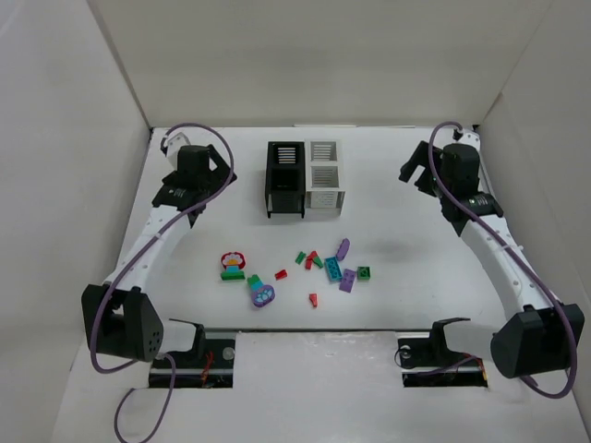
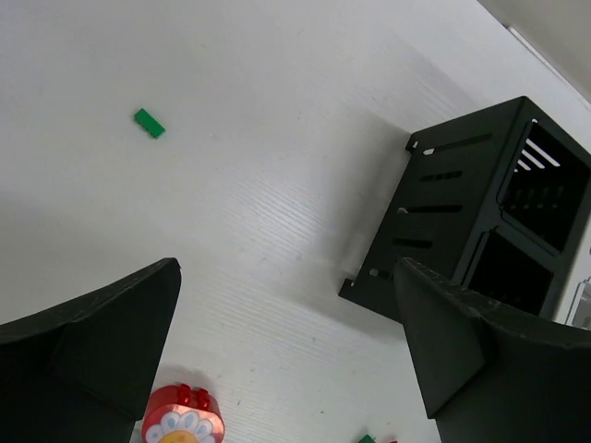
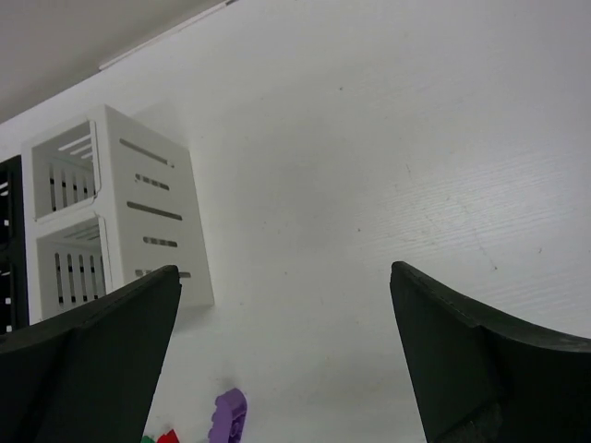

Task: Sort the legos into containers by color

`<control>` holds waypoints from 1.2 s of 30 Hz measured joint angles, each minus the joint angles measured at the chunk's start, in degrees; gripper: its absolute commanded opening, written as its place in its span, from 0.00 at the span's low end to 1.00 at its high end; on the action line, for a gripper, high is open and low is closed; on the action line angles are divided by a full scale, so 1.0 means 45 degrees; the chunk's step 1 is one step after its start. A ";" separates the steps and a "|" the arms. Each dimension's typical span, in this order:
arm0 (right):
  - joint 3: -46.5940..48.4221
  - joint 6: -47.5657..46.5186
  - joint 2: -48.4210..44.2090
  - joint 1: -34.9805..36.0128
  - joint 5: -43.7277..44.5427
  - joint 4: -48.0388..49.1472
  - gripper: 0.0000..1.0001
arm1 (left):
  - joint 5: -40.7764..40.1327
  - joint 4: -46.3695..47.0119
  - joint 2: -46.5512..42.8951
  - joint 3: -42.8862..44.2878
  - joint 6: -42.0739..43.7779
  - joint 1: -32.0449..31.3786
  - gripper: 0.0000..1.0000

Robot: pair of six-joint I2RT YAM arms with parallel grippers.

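The legos lie scattered on the white table in front of the bins: a red flower piece (image 1: 233, 261), a purple and green piece (image 1: 261, 293), and a cluster of red, green, teal and purple bricks (image 1: 331, 266). The black bin (image 1: 284, 180) and the white bin (image 1: 324, 177) stand side by side at the back middle. My left gripper (image 1: 196, 191) is open and empty, left of the black bin (image 2: 480, 212). My right gripper (image 1: 417, 172) is open and empty, right of the white bin (image 3: 111, 212). The red flower piece (image 2: 183, 420) shows below the left jaws.
A lone green brick (image 2: 149, 123) lies on the table near the left gripper. A purple brick (image 3: 229, 415) lies below the white bin in the right wrist view. White walls enclose the table on the left, right and back.
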 measured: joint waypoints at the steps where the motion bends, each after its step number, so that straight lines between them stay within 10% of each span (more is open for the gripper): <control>1: 0.0000 -0.0073 0.0019 -0.0010 -0.0063 0.0000 1.00 | 0.0039 0.0010 0.0053 0.0000 0.0029 0.0019 1.00; 25: -0.1151 -0.0024 -0.0015 -0.0092 -0.0209 0.1681 0.97 | 0.2327 0.1705 0.2900 -0.0403 0.0005 0.3813 0.88; 36: -0.1802 0.0068 0.0039 -0.0092 -0.0675 0.1953 0.97 | 0.2754 0.1132 0.0899 -0.3045 -0.0413 0.0835 0.91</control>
